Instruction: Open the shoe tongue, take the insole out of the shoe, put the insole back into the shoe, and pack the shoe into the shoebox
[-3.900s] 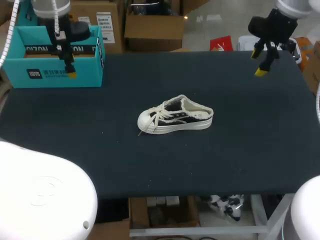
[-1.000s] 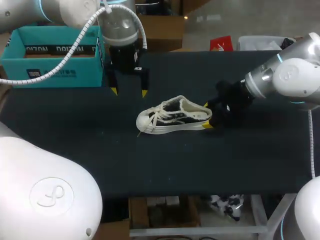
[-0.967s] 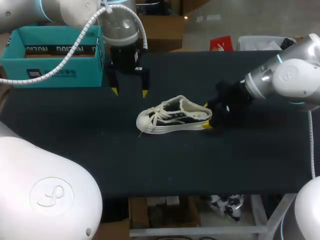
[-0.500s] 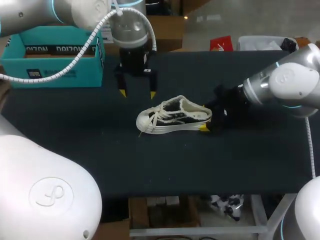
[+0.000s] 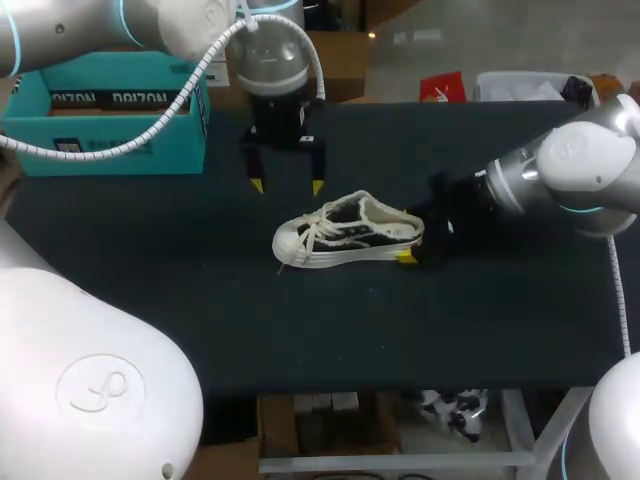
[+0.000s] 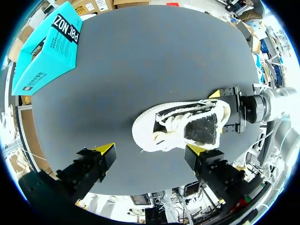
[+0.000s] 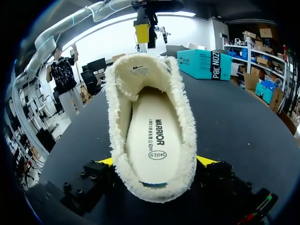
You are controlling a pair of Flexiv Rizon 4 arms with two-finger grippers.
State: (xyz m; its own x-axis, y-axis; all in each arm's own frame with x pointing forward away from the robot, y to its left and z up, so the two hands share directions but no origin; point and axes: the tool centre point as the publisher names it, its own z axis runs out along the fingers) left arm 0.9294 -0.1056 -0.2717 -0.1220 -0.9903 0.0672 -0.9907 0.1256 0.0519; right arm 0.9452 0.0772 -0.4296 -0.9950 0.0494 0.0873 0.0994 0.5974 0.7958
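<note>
A: Head view: shoe (image 5: 350, 232) stands upright mid-table (image 5: 480, 320), shoebox (image 5: 100, 150) well apart at the far left corner. Which step?

B: Tongue (image 6: 178, 123) opening, not yet begun, I'd say. Left gripper (image 5: 287, 187) hangs spread wide and empty, just beyond the forefoot. Right gripper (image 5: 412, 240) sits at the heel; can't tell if it grips. Insole (image 7: 152, 136) lies inside the shoe.

A: Next?

B: Probably brace the heel, then drop the left onto the tongue.
</note>
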